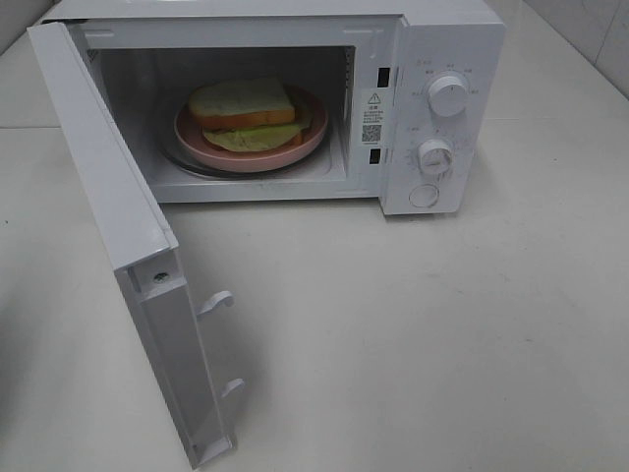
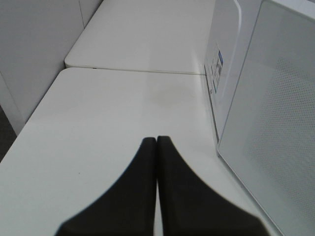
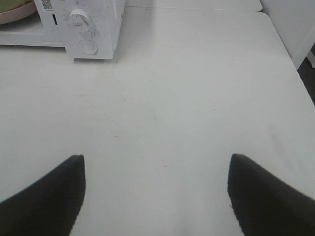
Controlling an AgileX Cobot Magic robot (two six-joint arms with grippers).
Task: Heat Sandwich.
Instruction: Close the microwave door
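Note:
The sandwich [image 1: 243,108], white bread over green lettuce, lies on a round pink plate [image 1: 295,149] inside the open white microwave [image 1: 432,39]. The microwave door [image 1: 128,246] swings out toward the front left. Neither gripper shows in the exterior high view. In the left wrist view my left gripper [image 2: 156,140] is shut with nothing between its fingers, hovering over the white table beside the outer face of the door [image 2: 275,128]. My right gripper [image 3: 156,162] stands wide open and empty above bare table, well in front of the microwave's control panel [image 3: 86,29].
Two white dials [image 1: 448,95] and a round button [image 1: 425,195] sit on the microwave's right panel. The white table [image 1: 413,334] stretches in front. A seam with a second table [image 2: 138,71] runs behind the left gripper's area.

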